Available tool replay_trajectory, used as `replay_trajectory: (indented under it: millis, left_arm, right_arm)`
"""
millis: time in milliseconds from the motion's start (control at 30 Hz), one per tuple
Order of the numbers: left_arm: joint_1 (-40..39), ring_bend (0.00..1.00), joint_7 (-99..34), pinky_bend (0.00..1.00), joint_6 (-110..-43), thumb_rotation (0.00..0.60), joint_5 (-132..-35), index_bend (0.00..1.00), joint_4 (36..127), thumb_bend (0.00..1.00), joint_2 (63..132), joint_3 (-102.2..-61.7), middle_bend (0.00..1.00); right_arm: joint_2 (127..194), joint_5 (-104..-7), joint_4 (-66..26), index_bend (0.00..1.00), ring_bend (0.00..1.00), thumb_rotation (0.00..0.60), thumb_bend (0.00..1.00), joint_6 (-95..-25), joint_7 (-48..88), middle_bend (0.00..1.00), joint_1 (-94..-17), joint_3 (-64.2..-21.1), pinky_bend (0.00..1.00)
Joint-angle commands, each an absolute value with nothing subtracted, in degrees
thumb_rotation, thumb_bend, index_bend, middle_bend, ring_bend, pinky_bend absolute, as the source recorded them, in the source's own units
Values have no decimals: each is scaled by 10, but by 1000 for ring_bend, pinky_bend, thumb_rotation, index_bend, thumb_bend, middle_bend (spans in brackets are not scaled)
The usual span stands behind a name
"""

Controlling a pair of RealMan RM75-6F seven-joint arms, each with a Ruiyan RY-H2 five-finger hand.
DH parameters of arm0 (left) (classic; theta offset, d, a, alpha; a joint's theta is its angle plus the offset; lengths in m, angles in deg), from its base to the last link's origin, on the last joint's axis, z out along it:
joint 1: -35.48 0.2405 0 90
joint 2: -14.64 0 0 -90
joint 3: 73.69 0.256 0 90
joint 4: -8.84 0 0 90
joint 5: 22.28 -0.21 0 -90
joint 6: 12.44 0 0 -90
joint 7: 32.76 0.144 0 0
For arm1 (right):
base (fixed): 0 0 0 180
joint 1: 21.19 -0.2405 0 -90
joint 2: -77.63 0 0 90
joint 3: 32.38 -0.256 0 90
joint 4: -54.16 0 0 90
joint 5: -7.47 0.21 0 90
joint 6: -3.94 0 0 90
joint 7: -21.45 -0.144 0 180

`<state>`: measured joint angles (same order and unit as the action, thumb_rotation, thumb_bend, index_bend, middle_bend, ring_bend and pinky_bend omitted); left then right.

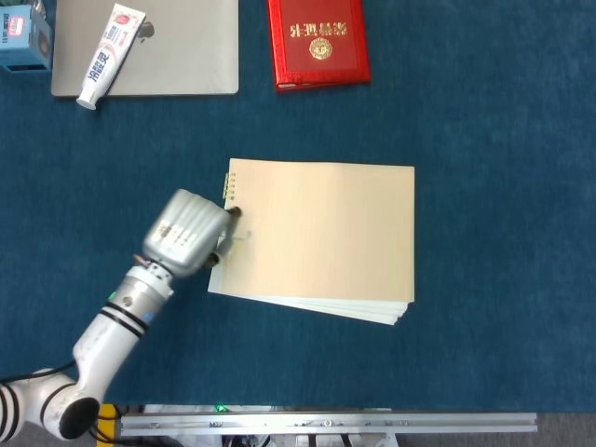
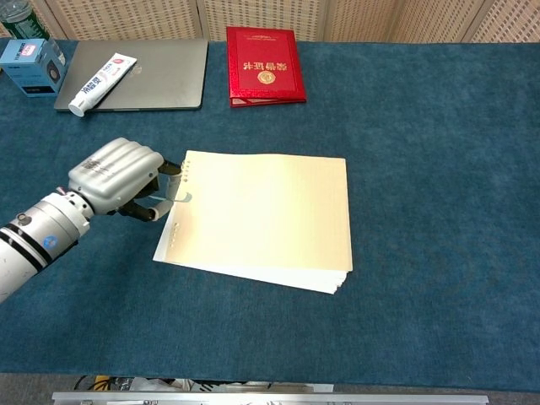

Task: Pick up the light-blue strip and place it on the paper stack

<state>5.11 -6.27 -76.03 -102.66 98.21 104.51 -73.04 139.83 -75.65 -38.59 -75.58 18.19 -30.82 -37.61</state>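
The cream paper stack [image 1: 326, 237] [image 2: 270, 219] lies mid-table, with a small clip at its far left corner. My left hand [image 1: 189, 233] [image 2: 118, 173] hovers at the stack's left edge, fingers curled in. It pinches the light-blue strip [image 2: 180, 195] [image 1: 241, 233], and only a small pale end pokes out past the fingertips, over the stack's left margin. Whether the strip touches the paper cannot be told. My right hand appears in neither view.
At the back left a grey laptop [image 1: 177, 47] carries a toothpaste tube [image 1: 112, 54]. A blue box [image 1: 20, 37] and a green bottle [image 2: 17, 18] stand left of it. A red booklet [image 1: 318, 42] lies behind the stack. A metal rail [image 1: 326, 424] runs along the table's near edge.
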Motion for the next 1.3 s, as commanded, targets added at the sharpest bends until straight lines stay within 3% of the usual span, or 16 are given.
replay_trajectory:
  millis: [33,567,1300]
  left_arm:
    - [41,1000,-65,1000,-751,600,-1041,596,972,395,1056,-729,1000]
    - [0,1000,-25,1000,-691,600,-1014,597,926,395,1118,-755,1000]
    - [-8,1000,55,1000,-669,600,-943,491,970,396,1089,-748,1000]
  right_arm:
    - [1399,-756,-385,344,373,600,259,-755,181,377,-308,-376,333]
    - [1398,-754,-375,344,379,600,259,-761,167,377,-300,-375,333]
    - [1398,-759,-377,344,386,600,260,-766,169,377,-297,-376,333]
